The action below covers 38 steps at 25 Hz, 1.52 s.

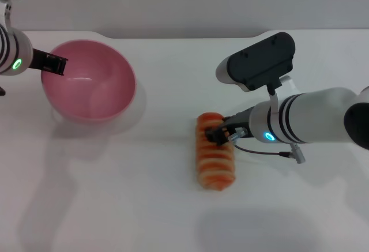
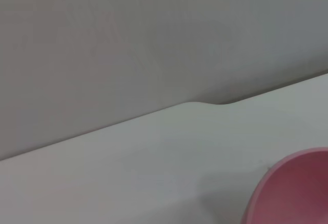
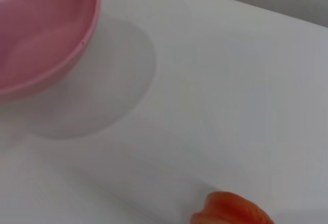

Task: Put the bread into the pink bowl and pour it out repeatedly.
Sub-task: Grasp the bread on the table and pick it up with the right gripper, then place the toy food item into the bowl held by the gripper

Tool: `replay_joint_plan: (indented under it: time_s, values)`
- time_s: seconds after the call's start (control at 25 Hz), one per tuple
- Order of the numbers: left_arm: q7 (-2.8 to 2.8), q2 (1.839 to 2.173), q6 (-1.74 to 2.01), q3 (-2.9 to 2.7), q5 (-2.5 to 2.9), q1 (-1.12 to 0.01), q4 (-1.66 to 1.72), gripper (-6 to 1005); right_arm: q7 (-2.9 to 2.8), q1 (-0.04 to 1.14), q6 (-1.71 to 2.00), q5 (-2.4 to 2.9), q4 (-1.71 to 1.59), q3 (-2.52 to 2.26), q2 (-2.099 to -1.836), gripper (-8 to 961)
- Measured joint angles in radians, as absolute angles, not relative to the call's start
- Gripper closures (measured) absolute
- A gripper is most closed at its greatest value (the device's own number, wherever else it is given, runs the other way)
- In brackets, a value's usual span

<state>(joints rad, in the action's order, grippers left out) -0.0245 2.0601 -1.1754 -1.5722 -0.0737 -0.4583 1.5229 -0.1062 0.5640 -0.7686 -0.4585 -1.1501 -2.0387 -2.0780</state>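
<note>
A: Item count, please.

B: One elongated toy bread point(image 1: 215, 158), ridged orange-and-cream stripes up, lying flat on the white table point(image 1: 173, 206). One round, smooth pink bowl point(image 1: 89, 82) of plastic, upright, nothing in it. Two grippers.

A: Position of the bread relative to the tools?

B: Directly under the right gripper point(image 1: 219, 134), whose dark tips are on the loaf's striped top near its far end. The rest of the loaf extends toward the robot from there. The right wrist view catches only one orange end of it point(image 3: 230, 211), with the bowl's rim point(image 3: 61, 65) farther off.

A: State of the right gripper?

B: Tips still apart, closing on the loaf's surface; whether they actually pinch it, I cannot tell.

A: And the left gripper point(image 1: 55, 63)?

B: At the pink bowl's left rim, its dark fingers seemingly clamped over the edge. The bowl is well apart from the right gripper, off to that tool's left and farther from the robot.
</note>
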Motion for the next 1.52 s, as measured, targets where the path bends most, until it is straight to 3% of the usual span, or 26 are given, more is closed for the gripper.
replay_joint_plan:
  time_s: [0.2, 0.4, 0.8, 1.52]
  values:
    - [-0.024, 2.06, -1.177, -1.576, -0.074, -0.454, 1.527, 950, -0.103, 0.543, -0.79, -0.442, -1.214, -2.021, -2.077, 500]
    - [-0.029, 2.062, -1.175, -1.623, -0.087, -0.451, 1.527, 949, -0.102, 0.473, -0.841, -0.353, -1.416, -1.97, -2.072, 552]
    - [-0.059, 2.066, -1.162, -1.718, -0.137, -0.451, 1.532, 949, -0.102, 0.461, -0.958, -0.232, -1.713, -1.942, -2.074, 636]
    - [-0.095, 2.065, -1.163, -1.812, -0.177, -0.459, 1.603, 949, -0.103, 0.477, -0.805, -0.23, -1.671, -1.979, -2.077, 762]
